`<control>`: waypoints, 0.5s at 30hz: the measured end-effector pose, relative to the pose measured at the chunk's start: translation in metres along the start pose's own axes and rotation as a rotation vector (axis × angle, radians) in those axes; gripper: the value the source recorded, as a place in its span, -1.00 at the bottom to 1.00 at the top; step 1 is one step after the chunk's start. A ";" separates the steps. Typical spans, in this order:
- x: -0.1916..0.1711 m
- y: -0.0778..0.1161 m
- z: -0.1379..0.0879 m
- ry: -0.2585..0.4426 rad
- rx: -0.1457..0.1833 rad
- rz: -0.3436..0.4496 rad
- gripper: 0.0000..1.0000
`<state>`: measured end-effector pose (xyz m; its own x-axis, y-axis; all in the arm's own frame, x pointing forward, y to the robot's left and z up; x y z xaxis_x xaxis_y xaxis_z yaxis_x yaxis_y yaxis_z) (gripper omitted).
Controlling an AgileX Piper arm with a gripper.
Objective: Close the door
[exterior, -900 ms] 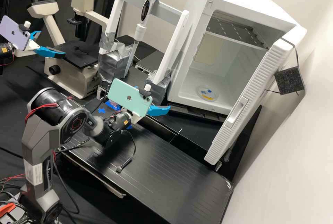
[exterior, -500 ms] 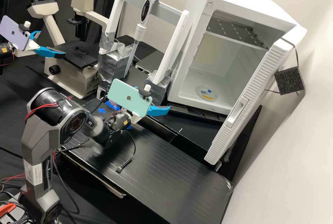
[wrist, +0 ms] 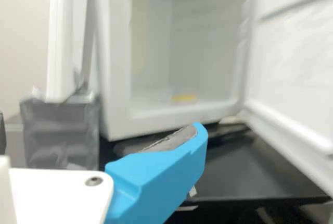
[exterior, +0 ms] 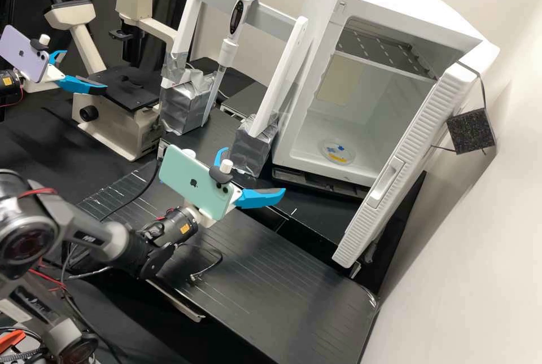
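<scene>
Open and empty, the gripper (exterior: 254, 171) is over the bench in front of the rack, left of the white fridge (exterior: 322, 99) and apart from its door. The fridge door (exterior: 415, 138) stands wide open on the right, with a recessed handle (exterior: 387, 183) on its ribbed outer face. In the wrist view the gripper (wrist: 99, 133) has one blue finger in plain sight, the other barely at the edge. Beyond it are the fridge cavity (wrist: 203, 52) and the door's white inner face (wrist: 296, 73).
A round dish (exterior: 337, 151) with blue and yellow marks lies on the fridge floor. The white rack (exterior: 282, 73) with a pipette (exterior: 228, 51) stands left of the fridge, its feet wrapped in silver tape. Further left is a microscope (exterior: 121, 121). A black foam block (exterior: 471, 131) hangs behind the door.
The gripper has shifted down and slightly left in the high view, towards the bench's front, while the arm's elbow has swung left and down. The fridge door has not moved.
</scene>
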<state>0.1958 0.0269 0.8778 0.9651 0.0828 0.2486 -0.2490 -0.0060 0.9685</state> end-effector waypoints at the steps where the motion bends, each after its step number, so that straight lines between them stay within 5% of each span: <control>1: -0.005 0.005 0.000 0.011 0.003 0.018 1.00; 6: -0.024 0.041 0.007 0.029 0.007 0.184 1.00; 10: -0.028 0.064 0.021 -0.032 0.020 0.283 1.00; 15: -0.016 0.077 0.037 -0.083 0.023 0.310 1.00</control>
<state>0.1639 -0.0119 0.9485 0.8473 -0.0076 0.5311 -0.5309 -0.0404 0.8465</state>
